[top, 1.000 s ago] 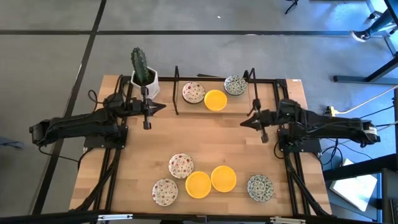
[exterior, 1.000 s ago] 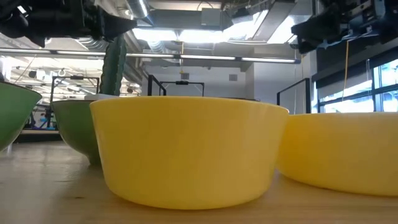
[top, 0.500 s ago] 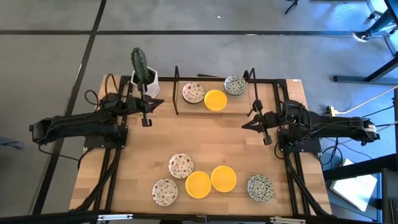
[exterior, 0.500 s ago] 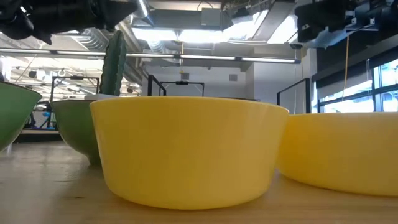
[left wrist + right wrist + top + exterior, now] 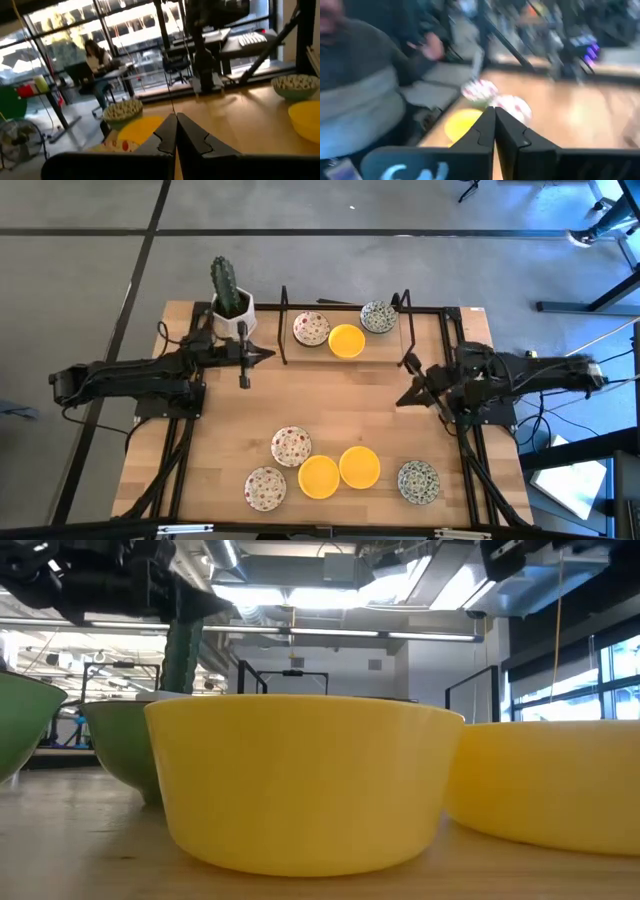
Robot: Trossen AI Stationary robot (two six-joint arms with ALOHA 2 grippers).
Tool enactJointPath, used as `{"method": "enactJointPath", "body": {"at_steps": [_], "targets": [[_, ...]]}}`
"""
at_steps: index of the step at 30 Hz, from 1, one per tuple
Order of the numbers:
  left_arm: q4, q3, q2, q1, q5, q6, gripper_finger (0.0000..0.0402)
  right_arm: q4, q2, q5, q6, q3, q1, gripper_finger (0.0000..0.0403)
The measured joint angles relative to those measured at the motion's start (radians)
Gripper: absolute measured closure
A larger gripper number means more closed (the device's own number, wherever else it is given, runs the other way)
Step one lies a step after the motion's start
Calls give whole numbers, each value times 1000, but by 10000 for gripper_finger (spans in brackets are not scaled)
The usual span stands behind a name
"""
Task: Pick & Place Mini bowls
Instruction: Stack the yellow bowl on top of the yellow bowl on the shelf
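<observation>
While both arms hung mid-table, left gripper (image 5: 262,355) and right gripper (image 5: 402,397) were pinched shut on nothing. Bowls (image 5: 319,476) sat bunched at my near edge, three more by the rack (image 5: 284,327). I judged touching rims risked knocking neighbours.

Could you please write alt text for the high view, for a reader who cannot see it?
Eight mini bowls sit on a wooden table, three at the back, five in front. Both arms hover mid-table, left tool and right tool shut and empty.
</observation>
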State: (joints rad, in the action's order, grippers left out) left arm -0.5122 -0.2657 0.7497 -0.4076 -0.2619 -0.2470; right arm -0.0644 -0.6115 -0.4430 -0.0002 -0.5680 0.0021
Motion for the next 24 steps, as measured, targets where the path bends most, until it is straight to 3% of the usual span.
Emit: {"method": "enactJointPath", "body": {"at_steps": [5,10,16,20,24], "targets": [[15,0,20,0,0,-14,398,-469,-132,322,62,-271,147,393],[-67,0,20,0,7,-80,398,-759,-260,481,128,-458,227,393],[-325,-1,22,0,110,-129,398,-791,-339,511,154,-527,249,393],[-266,-1,26,0,128,-81,398,-793,-376,510,220,-510,250,378],[-240,-1,42,0,129,-122,398,-785,-436,482,233,-489,254,336]]}}
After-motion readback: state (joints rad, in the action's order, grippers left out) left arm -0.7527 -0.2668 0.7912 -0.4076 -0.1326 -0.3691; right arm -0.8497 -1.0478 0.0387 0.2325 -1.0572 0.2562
